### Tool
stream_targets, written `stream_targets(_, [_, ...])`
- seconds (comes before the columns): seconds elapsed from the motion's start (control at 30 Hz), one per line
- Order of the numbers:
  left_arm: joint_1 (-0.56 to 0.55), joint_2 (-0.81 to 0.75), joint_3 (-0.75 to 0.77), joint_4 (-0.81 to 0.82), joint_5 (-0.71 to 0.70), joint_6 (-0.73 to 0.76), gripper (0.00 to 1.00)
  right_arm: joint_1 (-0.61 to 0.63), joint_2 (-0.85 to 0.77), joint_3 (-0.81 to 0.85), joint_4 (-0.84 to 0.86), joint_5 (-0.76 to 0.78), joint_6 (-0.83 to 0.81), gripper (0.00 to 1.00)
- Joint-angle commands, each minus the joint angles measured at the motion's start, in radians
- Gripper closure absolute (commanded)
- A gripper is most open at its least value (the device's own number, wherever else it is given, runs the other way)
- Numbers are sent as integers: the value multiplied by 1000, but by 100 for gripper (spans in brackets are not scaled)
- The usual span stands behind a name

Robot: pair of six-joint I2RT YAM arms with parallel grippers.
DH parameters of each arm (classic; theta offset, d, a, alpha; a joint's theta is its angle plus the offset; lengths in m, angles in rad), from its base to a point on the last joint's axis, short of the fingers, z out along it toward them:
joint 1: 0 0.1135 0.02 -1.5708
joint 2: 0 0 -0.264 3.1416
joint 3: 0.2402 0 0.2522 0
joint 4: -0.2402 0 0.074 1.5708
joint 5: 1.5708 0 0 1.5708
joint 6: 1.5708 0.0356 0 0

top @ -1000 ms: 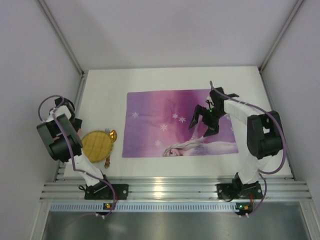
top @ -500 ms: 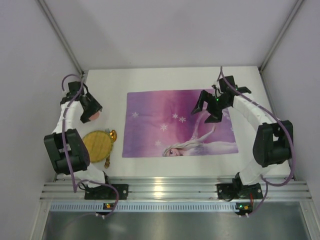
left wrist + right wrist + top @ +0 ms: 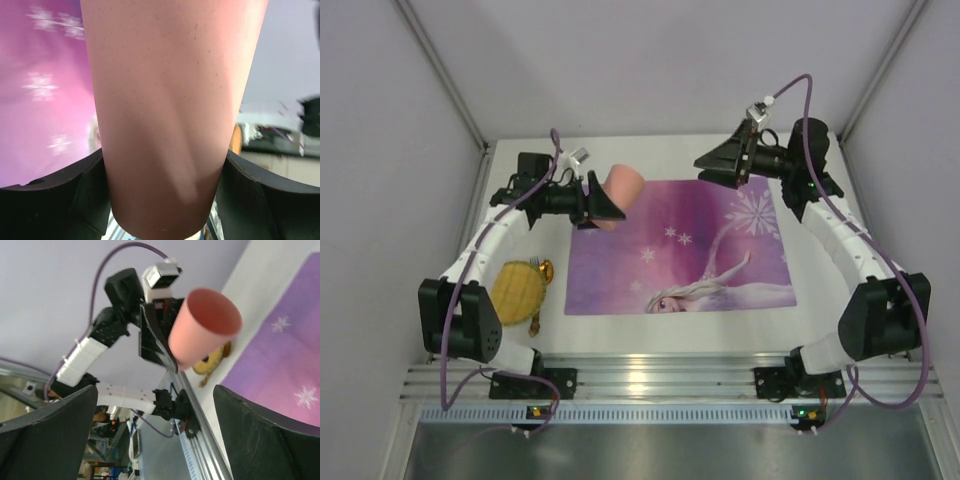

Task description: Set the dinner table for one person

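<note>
Left gripper (image 3: 603, 206) is clamped on the pink cup (image 3: 622, 189), one finger on each side of its lower body, near the base. The left wrist view is nearly all cup, with my black fingers (image 3: 55, 200) hugging both sides. The cup is in the air over the far-left corner of the purple placemat (image 3: 670, 250), tipped on its side with the mouth pointing across the mat towards my other arm (the right wrist camera looks straight at its rim).

Right gripper (image 3: 716, 161) is spread wide with nothing between the jaws. It hangs above the placemat's far edge, right of the mat's middle, and faces left at the cup.

The dinner table (image 3: 650, 155) is the white top under the placemat, bare in a margin on all four sides of it. Its aluminium rail (image 3: 670, 380) runs along the near side, past the mat's near edge.

Left of the placemat, near its near-left corner, a yellow plate (image 3: 517, 290) lies on the table with gold cutlery (image 3: 546, 269) touching its rim on the mat side. I can't tell which pieces.
</note>
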Motion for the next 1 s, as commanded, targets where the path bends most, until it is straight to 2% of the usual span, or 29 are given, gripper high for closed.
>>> stream_targets(0.0, [-81,-82,-27,217,279,-131,100,-7,29,-10,458,-118,276,0])
stream_targets(0.1, [-167,-136,-128,424,277,-311,100,-3,73,-22,593,-110,394,0])
stream_targets(0.17, [-218,-166,-182,503,253,-337,100,8,92,-37,741,-103,501,0])
stream_targets(0.27, [-265,-171,-237,609,236,-398,100,37,133,-60,870,-84,592,0])
stream_targets(0.47, [-302,-150,-233,624,207,-406,100,123,156,-91,990,-81,684,0])
stream_targets(0.77, [-310,-93,-214,644,202,-399,100,181,34,-256,983,-107,683,2])
stream_targets(0.83, [-310,-84,-213,644,201,-394,100,183,18,-270,957,-121,669,5])
stream_targets(0.9, [-310,-74,-213,644,204,-391,100,181,1,-267,926,-135,649,21])
stream_targets(0.93, [-310,-67,-214,647,207,-391,100,181,-5,-264,896,-141,625,38])
stream_targets(0.97, [-312,-64,-214,647,208,-391,100,183,-5,-260,882,-146,615,49])
